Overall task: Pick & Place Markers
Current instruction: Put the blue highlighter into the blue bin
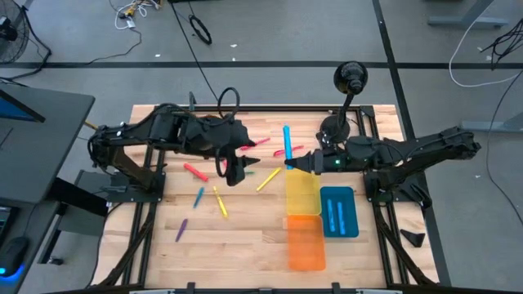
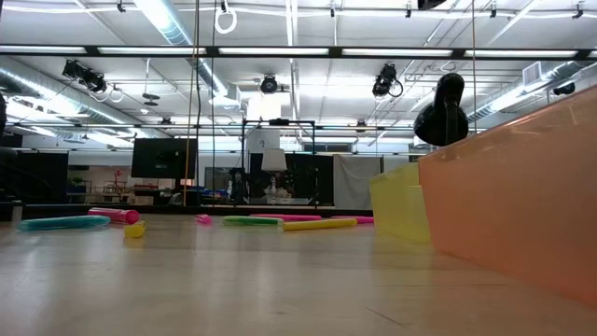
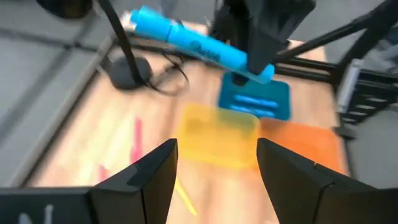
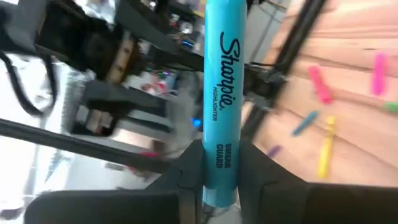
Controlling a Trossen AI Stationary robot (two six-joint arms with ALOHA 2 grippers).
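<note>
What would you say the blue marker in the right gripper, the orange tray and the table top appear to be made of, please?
Blue marker, shut between the right gripper's fingers: smooth, slightly glossy plastic, judging by its even colour and printed lettering.
Orange tray: translucent plastic, probably; light glows through its wall.
Table top: pale wood planks, matte; grain and seams show.

Two dark, near-black six-joint arms, the left arm (image 1: 163, 131) and the right arm (image 1: 409, 151), are built of chunky rounded segments on black frame bases. A black cable loops above the left one. A small green light glows near the right wrist (just behind its fingers). The left gripper's fingers (image 3: 152, 180) are matte black, broad, angular wedges.
</note>
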